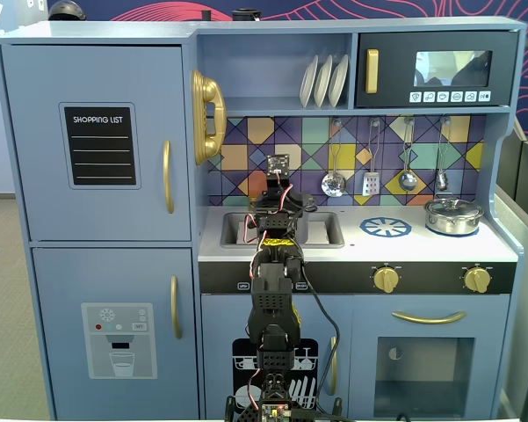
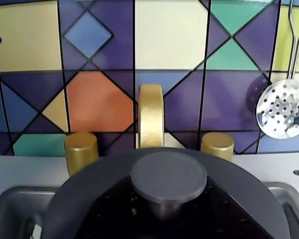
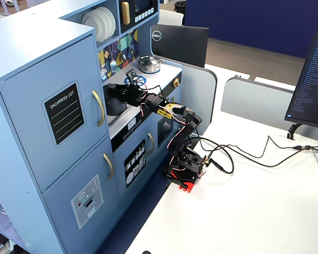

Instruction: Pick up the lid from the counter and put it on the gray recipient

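The dark gray lid (image 2: 89, 186) with its round knob fills the bottom of the wrist view. My gripper (image 2: 168, 211) is shut on the knob's stem, with a black jaw on each side. The lid is level over the sink (image 2: 15, 209), in front of the gold faucet (image 2: 150, 117). In a fixed view from the side, the gray recipient (image 3: 114, 106) stands in the sink and my gripper (image 3: 123, 92) is at its top. I cannot tell whether the lid rests on the pot or hovers just above it. In the front fixed view my gripper (image 1: 279, 204) and arm hide the pot.
A shiny steel pot (image 1: 453, 215) with its own lid sits at the counter's right end, beside a blue burner mark (image 1: 386, 227). Utensils, including a skimmer (image 2: 281, 112), hang on the tiled back wall. Gold taps (image 2: 80, 149) flank the faucet. A shelf overhangs the counter.
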Controlling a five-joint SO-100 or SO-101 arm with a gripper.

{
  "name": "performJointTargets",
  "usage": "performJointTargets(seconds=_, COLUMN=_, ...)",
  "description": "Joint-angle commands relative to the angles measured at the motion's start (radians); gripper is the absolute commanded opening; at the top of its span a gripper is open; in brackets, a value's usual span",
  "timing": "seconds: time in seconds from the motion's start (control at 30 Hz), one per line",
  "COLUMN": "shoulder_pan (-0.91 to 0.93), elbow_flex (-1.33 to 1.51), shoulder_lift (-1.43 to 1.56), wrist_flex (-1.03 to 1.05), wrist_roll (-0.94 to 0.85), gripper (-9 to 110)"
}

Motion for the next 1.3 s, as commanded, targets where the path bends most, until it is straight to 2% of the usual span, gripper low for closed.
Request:
performJointTargets(seconds=0.0, shoulder_pan=0.005, elbow_flex=0.000, shoulder_lift=0.018, wrist_flex=-0.032, wrist_roll=-0.012, gripper=0)
performJointTargets(seconds=0.1, shoulder_pan=0.002, elbow_flex=0.034, shoulder_lift=0.040, wrist_flex=-0.031, wrist_roll=-0.026, gripper=0)
performJointTargets(seconds=0.23, shoulder_pan=0.008, elbow_flex=0.098, shoulder_lift=0.109, wrist_flex=-0.012, wrist_roll=0.008, gripper=18)
performJointTargets(seconds=0.4, shoulder_pan=0.000, elbow_flex=0.120, shoulder_lift=0.259, wrist_flex=0.140, wrist_roll=0.009, gripper=26)
performJointTargets(seconds=0.53, shoulder_pan=0.002, elbow_flex=0.057, shoulder_lift=0.426, wrist_flex=0.414, wrist_roll=0.011, gripper=25)
performJointTargets(seconds=0.73, shoulder_pan=-0.074, elbow_flex=-0.035, shoulder_lift=0.735, wrist_flex=0.983, wrist_roll=0.015, gripper=19)
performJointTargets(seconds=0.87, shoulder_pan=-0.052, elbow_flex=0.137, shoulder_lift=0.917, wrist_flex=1.124, wrist_roll=-0.006, gripper=10)
performJointTargets(seconds=0.97, shoulder_pan=-0.037, elbow_flex=0.331, shoulder_lift=0.968, wrist_flex=1.104, wrist_roll=-0.003, gripper=0)
performJointTargets(seconds=1.07, shoulder_pan=-0.043, elbow_flex=0.508, shoulder_lift=0.936, wrist_flex=0.999, wrist_roll=0.014, gripper=0)
performJointTargets(seconds=1.13, shoulder_pan=-0.058, elbow_flex=0.615, shoulder_lift=0.917, wrist_flex=0.900, wrist_roll=0.109, gripper=0)
performJointTargets(seconds=1.27, shoulder_pan=-0.060, elbow_flex=0.836, shoulder_lift=0.927, wrist_flex=0.738, wrist_roll=0.176, gripper=0)
